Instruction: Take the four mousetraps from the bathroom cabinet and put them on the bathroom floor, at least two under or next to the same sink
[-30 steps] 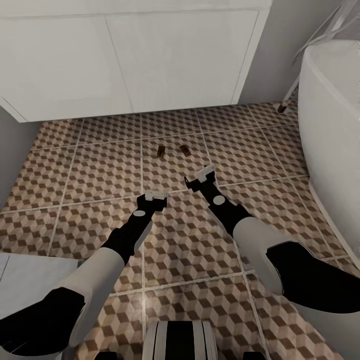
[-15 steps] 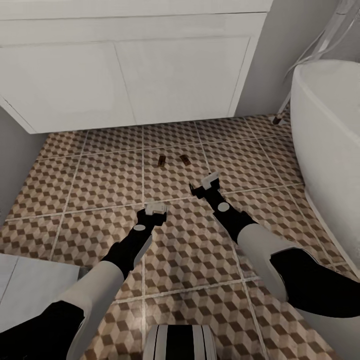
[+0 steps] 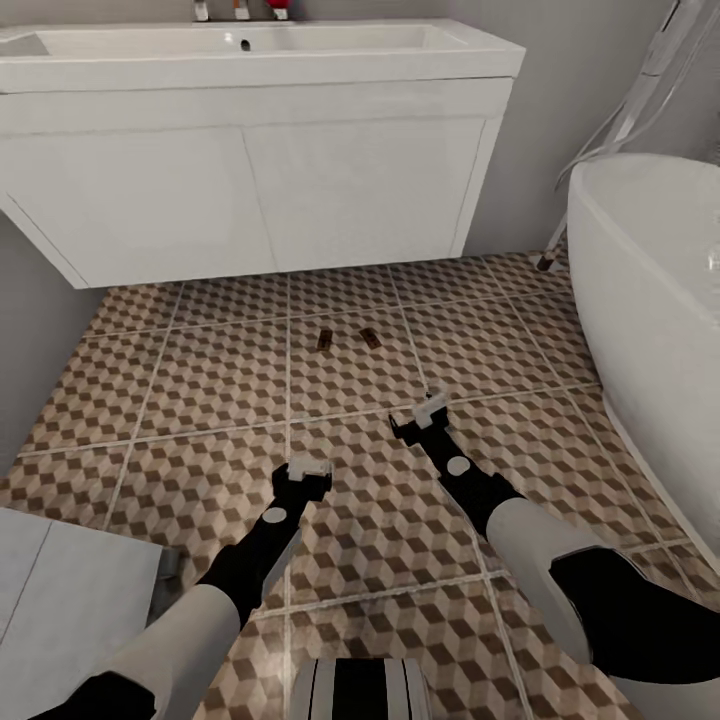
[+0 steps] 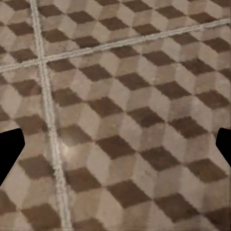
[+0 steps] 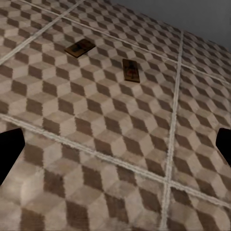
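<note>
My head has tipped up since a second ago, so the sink (image 3: pixel 250 45) now tops the vanity, and both arms have drawn back from the two mousetraps (image 3: pixel 347 338). Those lie side by side on the floor (image 3: pixel 200 380) just in front of the sink. My left gripper (image 3: pixel 308 468) and right gripper (image 3: pixel 428 412) hang spread apart, empty. My right wrist view shows both traps (image 5: pixel 130 70) closer

Glossy white sink (image 3: pixel 260 60); matt patterned tile bathroom floor (image 3: pixel 220 380).
</note>
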`<state>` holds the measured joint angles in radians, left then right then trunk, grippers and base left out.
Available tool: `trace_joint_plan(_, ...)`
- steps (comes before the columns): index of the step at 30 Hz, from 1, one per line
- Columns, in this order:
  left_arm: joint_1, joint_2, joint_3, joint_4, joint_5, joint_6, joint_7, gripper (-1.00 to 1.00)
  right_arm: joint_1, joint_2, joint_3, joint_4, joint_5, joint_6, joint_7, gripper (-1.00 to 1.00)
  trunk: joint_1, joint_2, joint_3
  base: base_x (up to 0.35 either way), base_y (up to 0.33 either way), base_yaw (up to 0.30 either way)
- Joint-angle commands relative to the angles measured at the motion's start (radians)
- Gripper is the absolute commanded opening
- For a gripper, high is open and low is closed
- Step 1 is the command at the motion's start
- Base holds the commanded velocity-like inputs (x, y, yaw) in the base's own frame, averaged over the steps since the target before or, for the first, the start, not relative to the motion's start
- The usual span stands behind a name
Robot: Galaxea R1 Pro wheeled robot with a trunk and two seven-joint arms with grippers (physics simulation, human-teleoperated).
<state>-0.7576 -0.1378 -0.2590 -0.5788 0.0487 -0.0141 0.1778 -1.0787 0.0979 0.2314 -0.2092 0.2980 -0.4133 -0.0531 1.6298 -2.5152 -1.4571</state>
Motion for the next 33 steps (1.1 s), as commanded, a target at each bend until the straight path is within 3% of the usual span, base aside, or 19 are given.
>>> trace_joint_plan(1, 0.011, 0.002, -0.007, 0.001, 0.005, -0.011, 0.008, 1.0, 0.008, 0.0, -0.001, 0.001, 0.01, -0.004, -0.006, 1.0, -0.001, 0.0, 0.003, 0.0, 0.0, 0.0)
trace_joint_plan(10, 0.109, 0.02, -0.006, 0.005, 0.004, -0.052, 0.006, 1.0, 0.098, -0.005, -0.003, 0.002, 0.012, -0.011, -0.009, 1.0, -0.005, 0.002, 0.038, 0.0, 0.0, 0.0)
trace_joint_plan(15, 0.141, 0.033, -0.004, 0.035, 0.004, -0.062, 0.005, 1.0, 0.143, -0.028, -0.003, 0.002, 0.011, -0.011, -0.008, 1.0, -0.007, 0.003, 0.058, 0.0, 0.0, 0.0)
trace_joint_plan(24, 0.155, 0.084, -0.003, 0.173, 0.005, -0.185, 0.003, 1.0, 0.229, -0.097, -0.004, 0.003, 0.008, -0.022, -0.007, 1.0, -0.011, 0.005, 0.092, 0.0, 0.0, 0.0)
trace_joint_plan(29, 0.156, 0.089, -0.003, 0.233, 0.005, -0.232, 0.002, 1.0, 0.267, -0.125, -0.004, 0.014, -0.015, -0.053, -0.006, 1.0, -0.013, 0.007, 0.112, 0.0, 0.0, 0.0)
trace_joint_plan(33, 0.157, 0.09, -0.003, 0.294, 0.006, -0.305, 0.002, 1.0, 0.291, -0.141, -0.004, 0.076, -0.062, -0.098, -0.004, 1.0, -0.015, 0.008, 0.127, 0.0, 0.0, 0.0)
